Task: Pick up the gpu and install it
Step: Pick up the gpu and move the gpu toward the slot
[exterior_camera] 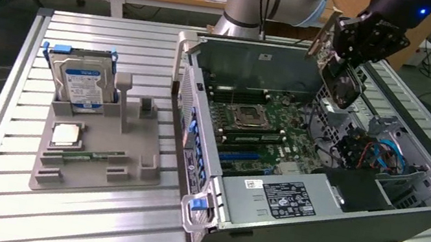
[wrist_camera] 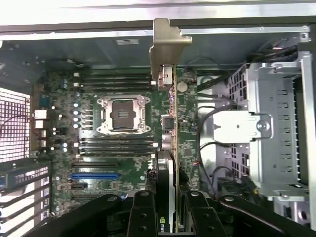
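Black pincer (wrist_camera: 170, 202); gpu (wrist_camera: 169, 123) bracket (wrist_camera: 165, 44) silvery; motherboard (wrist_camera: 123, 170) green; slot (wrist_camera: 95, 175) blue.

Exterior cam looked down over the whole case (exterior_camera: 338, 227); wrist cam, behind the tool (wrist_camera: 170, 202), hugged the same motherboard (wrist_camera: 128, 168).

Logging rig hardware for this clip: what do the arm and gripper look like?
The arm is silver-grey tubing with light-blue joint caps. The gripper is black, with a small blue light on its housing and black linked fingers.

Exterior view: computer case (exterior_camera: 329, 225) at centre-right on the table (exterior_camera: 49, 225); parts tray (exterior_camera: 93, 173) at left, hard drive (exterior_camera: 82, 87) standing at its rear; graphics card (exterior_camera: 345, 90), in the gripper (exterior_camera: 343, 63), above the case's upper right.
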`<action>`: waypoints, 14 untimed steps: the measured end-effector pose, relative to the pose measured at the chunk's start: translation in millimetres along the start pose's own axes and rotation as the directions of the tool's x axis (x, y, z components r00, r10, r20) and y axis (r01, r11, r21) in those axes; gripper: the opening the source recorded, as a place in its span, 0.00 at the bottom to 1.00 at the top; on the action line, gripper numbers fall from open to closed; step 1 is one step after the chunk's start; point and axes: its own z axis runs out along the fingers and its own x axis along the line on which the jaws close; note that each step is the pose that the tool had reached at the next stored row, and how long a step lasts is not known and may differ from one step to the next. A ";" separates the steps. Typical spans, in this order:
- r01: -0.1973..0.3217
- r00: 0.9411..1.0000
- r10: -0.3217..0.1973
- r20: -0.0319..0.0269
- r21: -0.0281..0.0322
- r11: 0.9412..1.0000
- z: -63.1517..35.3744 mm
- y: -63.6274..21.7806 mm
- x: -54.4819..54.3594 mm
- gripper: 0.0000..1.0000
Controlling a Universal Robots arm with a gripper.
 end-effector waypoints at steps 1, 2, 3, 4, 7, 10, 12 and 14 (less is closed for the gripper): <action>0.000 1.000 0.000 0.000 0.000 1.000 -0.1 0.1 -2.7 0.27; 0.000 1.000 0.000 0.000 0.000 1.000 -0.2 0.2 -5.4 0.27; 0.000 1.000 0.000 0.000 0.000 1.000 -0.3 0.4 -8.2 0.27; 0.000 1.000 0.000 0.000 0.000 1.000 -0.4 0.5 -10.8 0.27; 0.001 1.000 -0.001 0.000 0.000 1.000 -0.5 0.8 -15.9 0.27; 0.000 1.000 0.000 0.000 0.000 1.000 -0.6 0.7 -15.9 0.27; 0.001 1.000 -0.001 0.000 -0.001 1.000 -0.6 0.7 -15.9 0.27; 0.002 1.000 -0.001 0.004 -0.012 1.000 -0.5 0.6 -15.9 0.27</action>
